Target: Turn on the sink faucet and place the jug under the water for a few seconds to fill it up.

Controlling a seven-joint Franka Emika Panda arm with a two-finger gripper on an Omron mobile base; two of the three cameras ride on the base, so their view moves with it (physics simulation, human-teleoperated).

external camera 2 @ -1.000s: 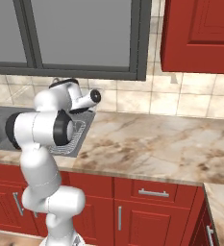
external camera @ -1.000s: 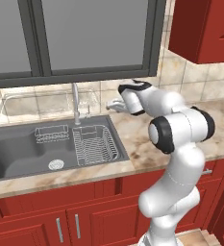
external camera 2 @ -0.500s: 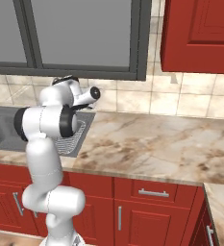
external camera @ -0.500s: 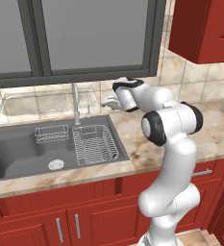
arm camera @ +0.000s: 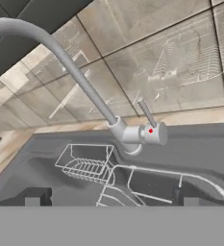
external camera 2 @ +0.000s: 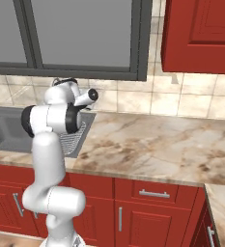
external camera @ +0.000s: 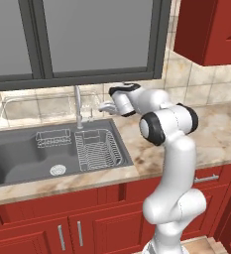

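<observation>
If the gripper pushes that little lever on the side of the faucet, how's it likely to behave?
The lever is a thin, smooth metal rod, so it is probably stiff and somewhat slippery; a fingertip might slide off. It springs from a rounded hub on the faucet, so it likely pivots rather than bends. The faucet's base looks fixed at the sink edge, so it should hold firm.

The left base view was taken from behind the arm (external camera: 169, 144) on its left, looking forward and down over the sink (external camera: 18, 158), the faucet (external camera: 78, 106) and the window (external camera: 87, 39) above. The right base view was taken from behind on the right, so the arm was seen at the left of the picture and a long stretch of table (external camera 2: 152, 144) was taken in. The sink corner (external camera 2: 3, 130), the window and the tiled wall were shared by both. The hand view was set close to the faucet (arm camera: 132, 132) (rolled, so the tiles slanted), facing its lever (arm camera: 147, 115) and the wire racks (arm camera: 92, 168).
</observation>
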